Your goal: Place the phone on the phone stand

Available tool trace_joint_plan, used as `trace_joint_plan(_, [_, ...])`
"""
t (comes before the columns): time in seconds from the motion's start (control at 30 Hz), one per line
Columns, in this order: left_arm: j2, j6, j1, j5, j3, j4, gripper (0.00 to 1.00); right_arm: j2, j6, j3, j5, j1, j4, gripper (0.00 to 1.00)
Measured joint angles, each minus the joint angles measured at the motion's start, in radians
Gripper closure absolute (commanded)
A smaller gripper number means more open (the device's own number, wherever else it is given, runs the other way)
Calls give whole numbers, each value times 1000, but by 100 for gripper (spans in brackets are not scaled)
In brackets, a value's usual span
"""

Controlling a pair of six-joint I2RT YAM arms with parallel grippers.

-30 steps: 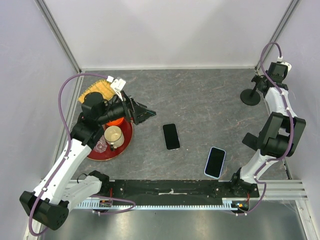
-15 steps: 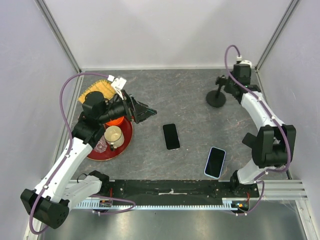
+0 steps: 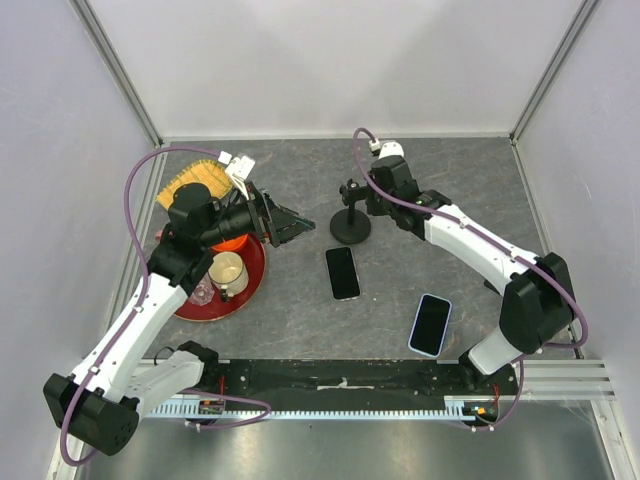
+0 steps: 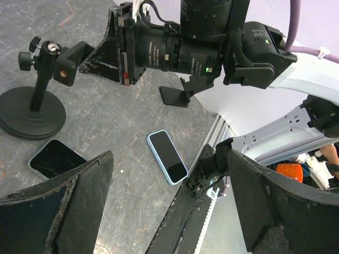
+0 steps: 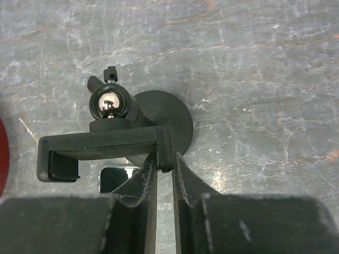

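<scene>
The black phone stand (image 3: 350, 226) is at the table's middle, its round base low over or on the surface just behind a black phone (image 3: 342, 272). My right gripper (image 3: 364, 196) is shut on the end of the stand's clamp bar (image 5: 100, 143), above the base (image 5: 172, 117). A corner of the black phone (image 5: 113, 178) shows under the bar. A second phone with a light blue edge (image 3: 430, 324) lies nearer the front right. My left gripper (image 3: 291, 224) hangs open and holds nothing, left of the stand (image 4: 37, 100), with the blue-edged phone (image 4: 167, 156) seen between its fingers.
A red tray (image 3: 215, 315) at the left holds a cup (image 3: 227, 270) and small items, under my left arm. A yellow straw-like object (image 3: 195, 182) lies behind it. Enclosure walls close in the back and both sides. The arms' base rail (image 3: 340, 375) runs along the front.
My right arm has swept the phone stand from the far right corner leftward to the middle, just behind the black phone. The left arm has hardly moved.
</scene>
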Motion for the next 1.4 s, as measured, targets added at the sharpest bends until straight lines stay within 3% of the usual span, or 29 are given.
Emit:
trace_joint_plan(0.53, [-1, -2, 0, 0, -13, 4, 6, 17, -45, -14, 79, 51, 3, 98])
trace_joint_plan(0.57, [-1, -2, 0, 0, -14, 5, 6, 17, -49, -15, 80, 53, 6, 95])
trace_joint_plan(0.63, [-1, -2, 0, 0, -14, 6, 6, 17, -50, -16, 82, 54, 6, 78])
trace_joint_plan(0.67, [-1, -3, 0, 0, -14, 7, 6, 17, -50, -16, 82, 54, 6, 69])
trace_joint_plan(0.7, [-1, -3, 0, 0, -14, 8, 6, 17, -50, -16, 81, 54, 6, 54])
trace_joint_plan(0.8, [-1, -5, 0, 0, -14, 11, 6, 15, -41, -15, 84, 54, 5, 33])
trace_joint_plan(0.87, [-1, -8, 0, 1, -14, 17, 6, 10, -34, -15, 78, 54, 1, 27])
trace_joint_plan(0.97, [-1, -9, 0, 1, -14, 20, 6, -11, -31, -16, 65, 55, -14, 2])
trace_joint_plan(1.23, [0, -10, 0, 1, -16, 22, 6, -242, -106, -165, 60, 86, -14, 2])
trace_joint_plan(1.4, [0, -10, 0, 2, -24, 25, 7, -289, -108, -276, 66, 253, 17, 2])
